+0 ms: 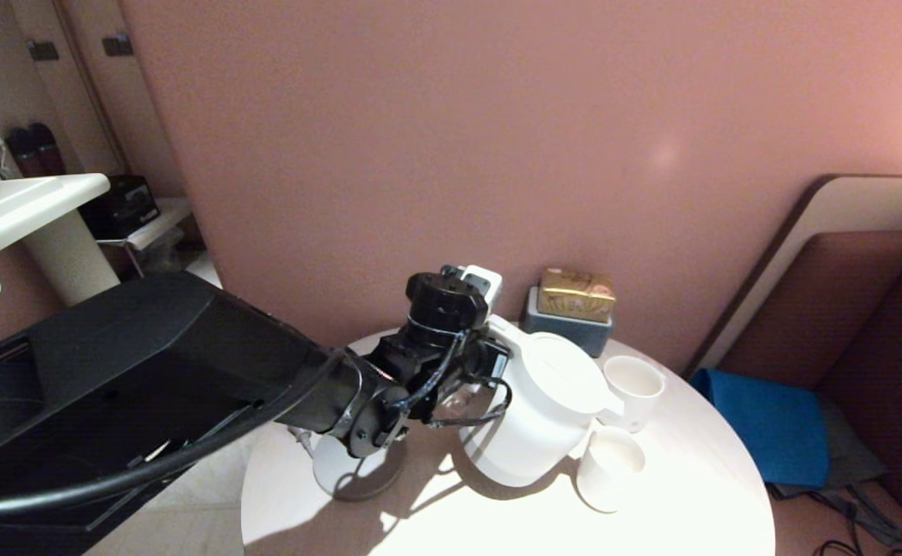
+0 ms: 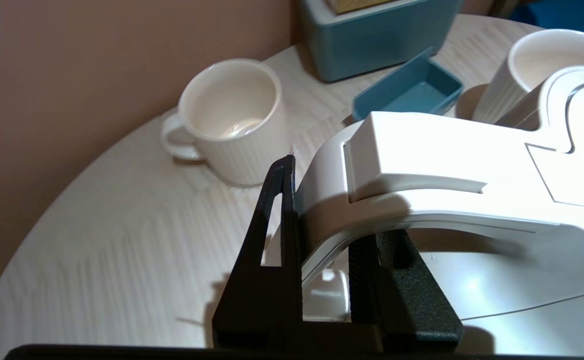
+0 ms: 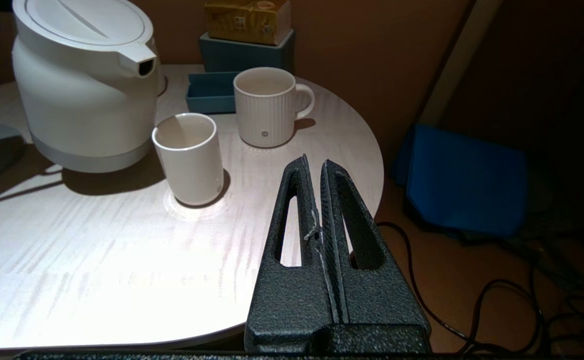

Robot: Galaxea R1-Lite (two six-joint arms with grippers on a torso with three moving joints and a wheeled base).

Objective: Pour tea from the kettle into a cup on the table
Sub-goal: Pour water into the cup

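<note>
The white kettle (image 1: 544,409) is held just above the round white table (image 1: 690,494), beside the cup. Its spout (image 3: 139,62) points over the cup. My left gripper (image 2: 334,200) is shut on its loop handle (image 2: 422,165), one black finger (image 2: 277,225) on each side. The small cup (image 1: 609,467) stands just in front of the spout and looks empty in the right wrist view (image 3: 188,157). No tea shows. My right gripper (image 3: 314,161) is shut and holds nothing. It hangs off the table's near right edge, outside the head view.
A handled white mug (image 3: 267,107) stands behind the cup, by a teal tray (image 3: 209,92) and a teal box with a gold packet (image 1: 574,305). A wider handled cup (image 2: 227,120) sits near the wall. The kettle's grey base (image 1: 358,467) lies left. Blue cloth (image 1: 764,428) and cables are on the seat to the right.
</note>
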